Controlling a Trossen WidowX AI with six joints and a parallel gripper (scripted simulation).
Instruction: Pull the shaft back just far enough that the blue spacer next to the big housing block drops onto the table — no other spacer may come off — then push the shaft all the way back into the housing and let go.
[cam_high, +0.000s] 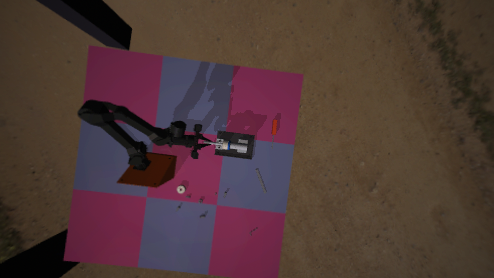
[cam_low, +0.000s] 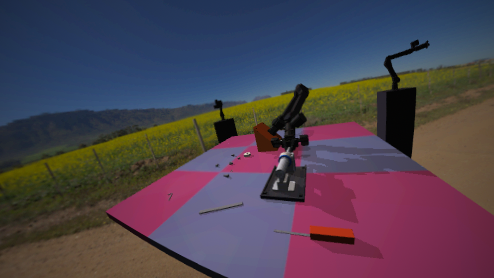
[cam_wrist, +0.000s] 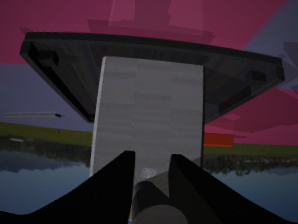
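My gripper (cam_high: 209, 143) (cam_low: 289, 149) (cam_wrist: 152, 163) is shut on the shaft, whose round grey end (cam_wrist: 160, 215) shows between and below the fingers in the wrist view. A blue spacer (cam_high: 228, 146) (cam_low: 285, 156) shows as a thin band around the shaft line. The pale housing cylinder (cam_high: 239, 148) (cam_low: 283, 166) is beyond it, over the dark base plate (cam_high: 250, 155) (cam_low: 267, 193) (cam_wrist: 240, 59). A large grey block face (cam_wrist: 150, 105) fills the middle of the wrist view and hides the spacers. Other spacers cannot be made out.
An orange wedge block (cam_high: 152, 172) (cam_low: 263, 139) stands beside the arm. A white ring (cam_high: 181, 189) (cam_low: 247, 154) and several small screws lie to one side. A metal rod (cam_high: 261, 180) (cam_low: 221, 208) and an orange-handled screwdriver (cam_high: 274, 127) (cam_low: 332, 234) (cam_wrist: 218, 140) lie past the plate.
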